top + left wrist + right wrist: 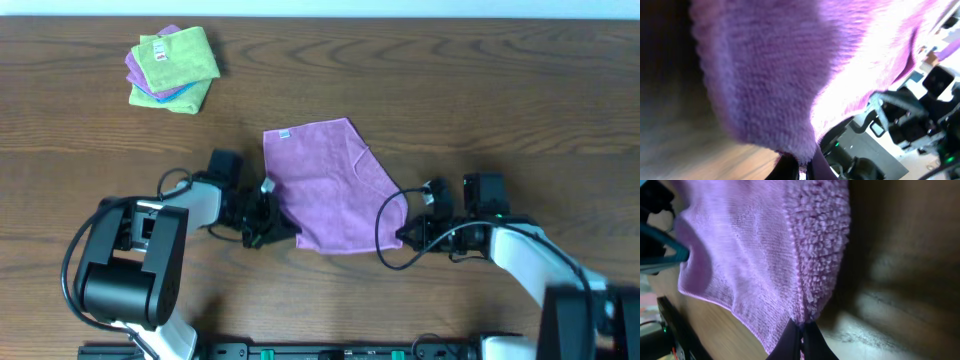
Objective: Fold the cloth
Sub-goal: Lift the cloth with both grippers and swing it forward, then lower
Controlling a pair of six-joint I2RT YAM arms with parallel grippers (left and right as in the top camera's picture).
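On the brown wooden table (pixel 500 90) lies the lilac square microfibre cloth (pixel 325 185), near corners pinched by the left gripper (pixel 268 222) and right gripper (pixel 408 233) (both clamped on it); lift evenly toward the far edge.

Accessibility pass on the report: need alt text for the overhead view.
A lilac cloth lies rumpled on a wooden table, with the left gripper and right gripper each shut on a near corner. A stack of folded cloths sits at the picture's top left.
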